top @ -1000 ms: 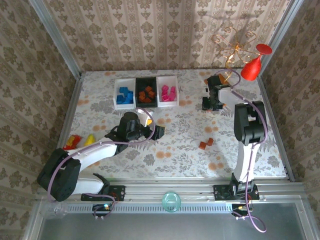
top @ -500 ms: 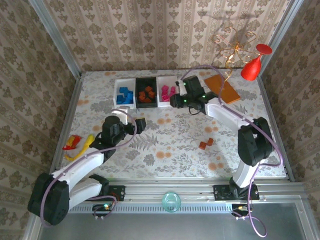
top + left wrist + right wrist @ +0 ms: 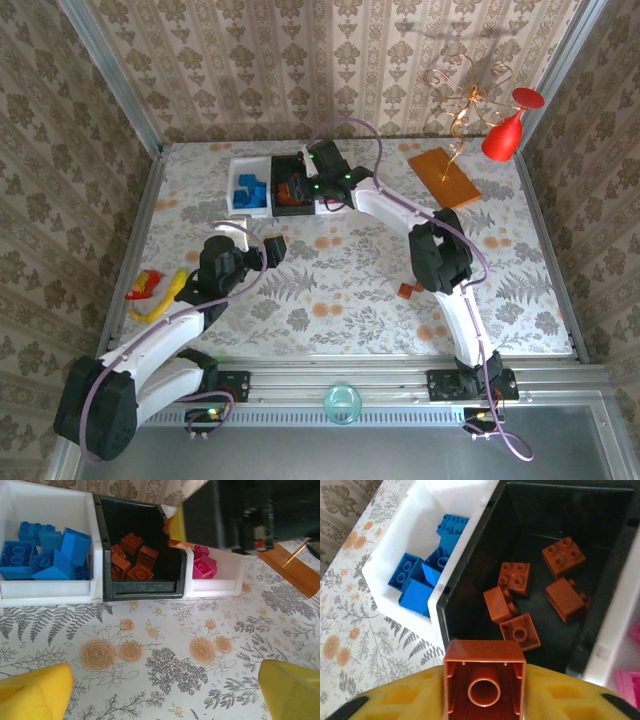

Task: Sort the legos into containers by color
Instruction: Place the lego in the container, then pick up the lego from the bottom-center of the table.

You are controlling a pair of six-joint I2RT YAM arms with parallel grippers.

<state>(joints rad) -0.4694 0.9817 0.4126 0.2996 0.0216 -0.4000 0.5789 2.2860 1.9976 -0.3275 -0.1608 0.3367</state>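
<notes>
1. Near side, the floral table (image 3: 330, 300) lies open. The left gripper (image 3: 258, 240) hovers over it, jaws spread wide, nothing held.
2. Two loose bricks (image 3: 412, 288), orange-brown, sit beside the right arm.
3. Further back the trays stand in a touching row: blue-filled tray (image 3: 50, 591), black tray (image 3: 140, 588), pink-filled tray (image 3: 215, 586).
4. The right gripper (image 3: 302, 186) is over the black tray, pads clamping an orange-brown brick (image 3: 484, 677).
5. The orange board (image 3: 445, 178) lies far right.

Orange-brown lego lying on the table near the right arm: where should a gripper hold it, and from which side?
Probably pinch two opposite side walls of the lego, coming straight down: it is a small block resting on the table.
</notes>
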